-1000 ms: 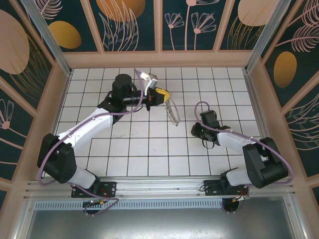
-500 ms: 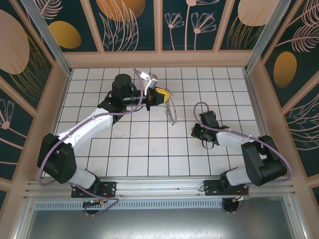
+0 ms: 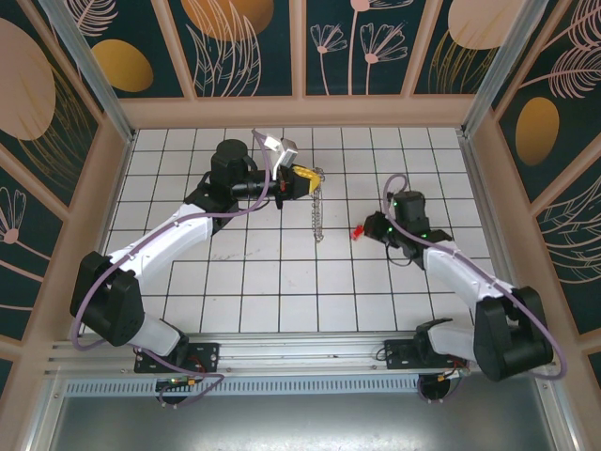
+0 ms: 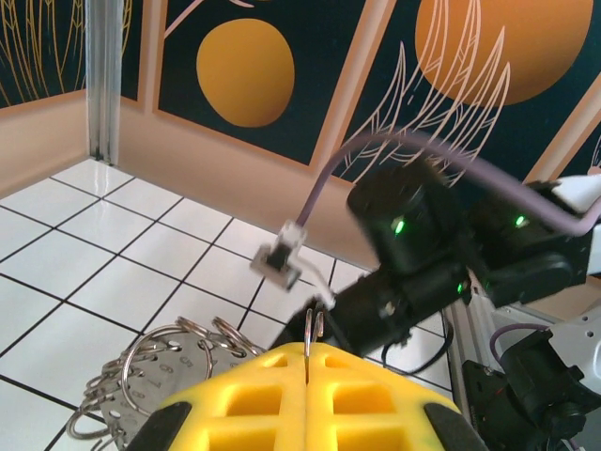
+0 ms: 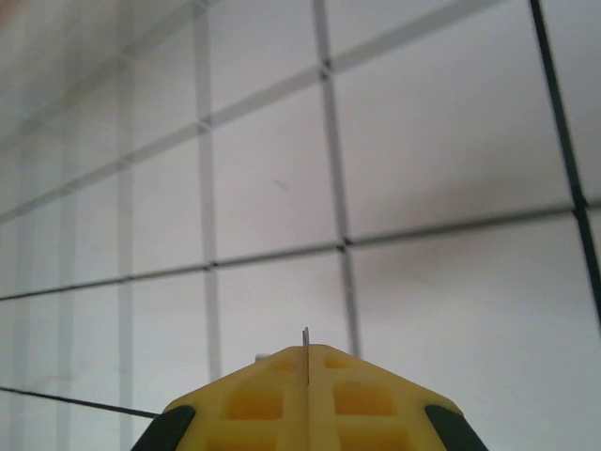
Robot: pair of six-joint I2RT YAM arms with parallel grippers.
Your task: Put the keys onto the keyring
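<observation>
My left gripper (image 3: 309,175) is held above the tiles at centre back, shut on the keyring (image 3: 318,212). The keyring hangs down from it edge-on, like a thin silvery chain. In the left wrist view the yellow jaws (image 4: 308,351) pinch a thin wire of the keyring (image 4: 311,331), and its small silvery rings (image 4: 155,368) bunch at lower left. To the right, my right gripper (image 3: 365,231) is shut on the key (image 3: 358,232), whose red head pokes out leftward. In the right wrist view a thin metal edge of the key (image 5: 305,337) sticks out of the closed yellow jaws (image 5: 306,350).
White tiled floor (image 3: 282,282) with raised beige walls at the back, left and right. The right arm's black wrist (image 4: 413,254) and its purple cable show beyond the left jaws. About one tile of gap separates the hanging keyring from the key.
My right gripper has shut on the key, lifted it off the tiles and swung toward the keyring. The keyring has gone from a curved loop to hanging straight. The left arm stayed put.
</observation>
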